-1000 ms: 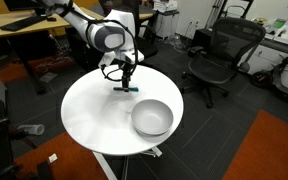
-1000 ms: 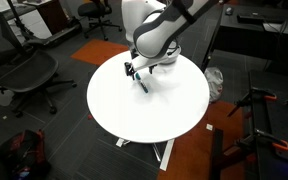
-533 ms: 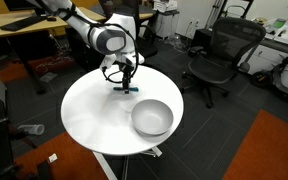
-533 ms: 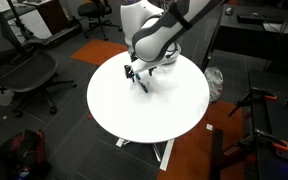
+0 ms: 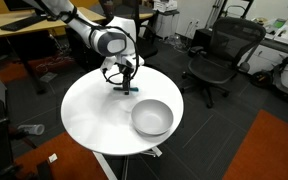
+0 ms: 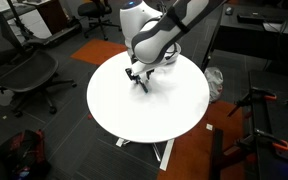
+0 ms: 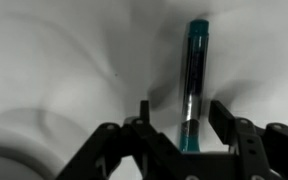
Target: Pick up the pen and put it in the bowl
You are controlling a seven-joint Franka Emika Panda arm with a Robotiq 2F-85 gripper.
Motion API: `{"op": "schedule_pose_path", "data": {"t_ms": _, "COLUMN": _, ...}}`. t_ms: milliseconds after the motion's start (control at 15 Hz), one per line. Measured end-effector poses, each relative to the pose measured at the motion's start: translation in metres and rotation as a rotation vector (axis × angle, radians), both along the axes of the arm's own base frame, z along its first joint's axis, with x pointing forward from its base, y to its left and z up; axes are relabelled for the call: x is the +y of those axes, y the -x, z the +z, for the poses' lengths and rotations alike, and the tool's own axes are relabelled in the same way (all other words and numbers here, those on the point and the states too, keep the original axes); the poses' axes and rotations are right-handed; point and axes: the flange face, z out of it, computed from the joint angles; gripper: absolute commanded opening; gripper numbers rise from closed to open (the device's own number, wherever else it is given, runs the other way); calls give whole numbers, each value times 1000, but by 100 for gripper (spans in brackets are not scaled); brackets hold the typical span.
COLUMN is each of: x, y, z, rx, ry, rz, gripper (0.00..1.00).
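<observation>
Wrist view: gripper [image 7: 184,128] is open. Its fingers [image 7: 227,118] sit low at the bottom of frame, one either side of the pen [image 7: 193,80]. Pen lies flat on the white table [image 7: 64,60], running up the frame right of centre, teal end at top. Gap shows on both sides, so the jaws look clear of it.

In an exterior view the gripper [image 5: 124,84] is down at tabletop level over the pen [image 5: 131,89], upper middle of the round top. Bowl [image 5: 152,130] is lower right of it, well apart, empty. Office chair [image 5: 219,55] is beyond, upper right.

Step, by my read: grasp, fingers already closing. Next move: finish closing on the barrel, lift straight up, carry to the bowl, release over its centre. Pen is thin and round, so it could roll or skew if the pinch lands off-centre.
</observation>
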Motion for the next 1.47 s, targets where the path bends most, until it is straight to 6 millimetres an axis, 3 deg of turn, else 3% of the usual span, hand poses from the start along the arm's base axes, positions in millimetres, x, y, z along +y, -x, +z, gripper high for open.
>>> {"op": "schedule_pose_path", "data": {"t_ms": 333, "x": 0, "y": -1, "z": 0, "rx": 5, "ry": 0, "rz": 0, "gripper": 0}}
{"op": "schedule_pose_path", "data": {"t_ms": 467, "x": 0, "y": -1, "z": 1, "rx": 7, "ry": 0, "rz": 0, "gripper": 5}}
{"op": "schedule_pose_path", "data": {"t_ms": 800, "x": 10, "y": -5, "z": 11, "rx": 29, "ry": -9, "rz": 15, "gripper": 5}}
{"op": "schedule_pose_path", "data": {"t_ms": 1000, "x": 24, "y": -9, "z": 45, "rx": 49, "ry": -17, "rz": 58, "gripper": 5}}
{"op": "schedule_pose_path", "data": {"t_ms": 1200, "x": 33, "y": -11, "z": 93, "rx": 45, "ry": -27, "rz": 96, "gripper": 5}}
{"op": "schedule_pose_path", "data": {"t_ms": 1467, "x": 20, "y": -10, "z": 151, "rx": 19, "ry": -26, "rz": 93, "gripper": 5}}
